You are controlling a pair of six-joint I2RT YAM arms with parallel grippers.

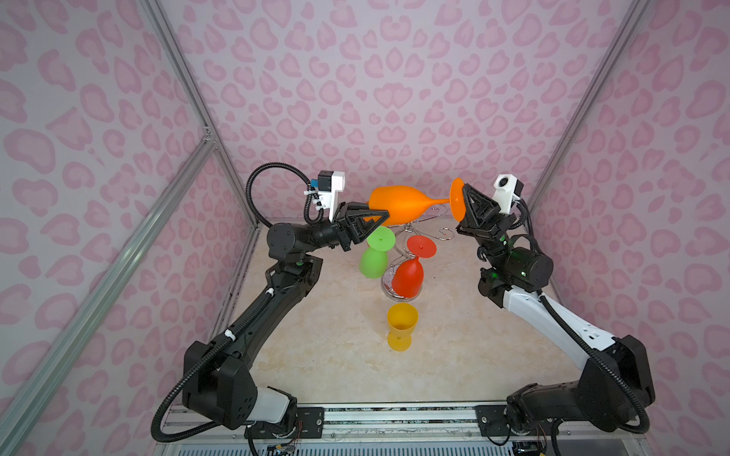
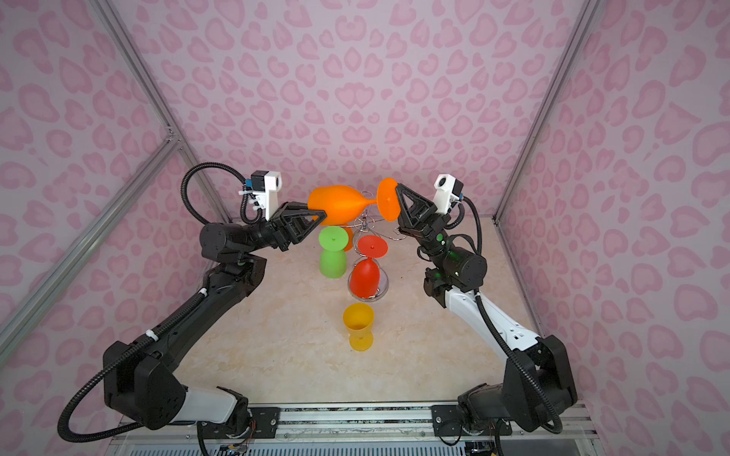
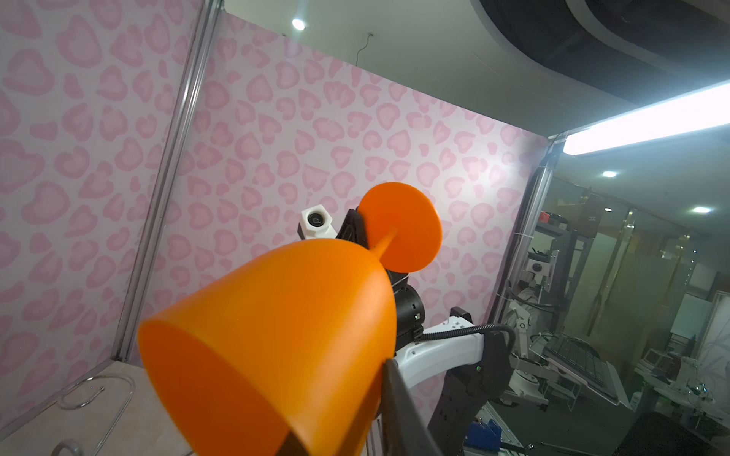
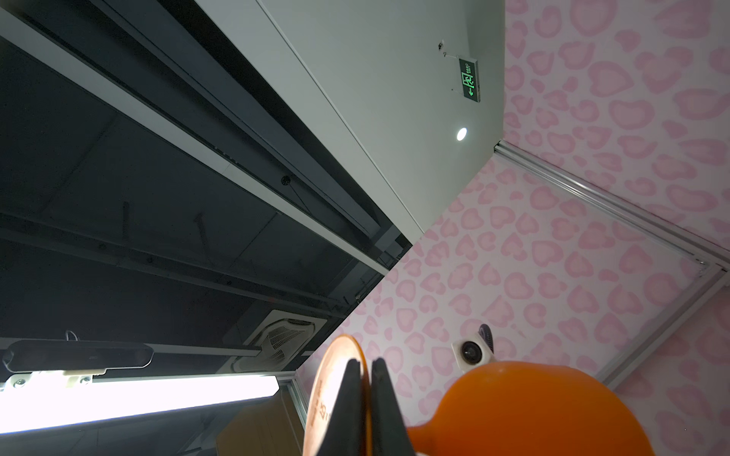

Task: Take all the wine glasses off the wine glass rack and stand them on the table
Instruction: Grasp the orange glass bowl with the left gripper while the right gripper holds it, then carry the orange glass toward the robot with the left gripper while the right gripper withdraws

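Observation:
An orange wine glass (image 1: 399,205) (image 2: 335,205) lies level in the air above the wine glass rack (image 1: 444,233) (image 2: 365,225), a chrome wire stand. My right gripper (image 1: 466,188) (image 4: 365,361) is shut on the glass's flat foot (image 4: 320,395), with its fingers pinching the disc from both sides. My left gripper (image 1: 385,215) (image 3: 339,402) is closing on the rim wall of the bowl (image 3: 276,335); one finger (image 3: 395,395) lies against the outside. The stem runs free between the two grippers.
A green glass (image 1: 373,260) and a red glass (image 1: 409,276) hang foot-up on the rack just below the held glass. A yellow glass (image 1: 402,323) stands upright on the marble tabletop (image 1: 474,355) in front of the rack's round base. Pink walls enclose three sides.

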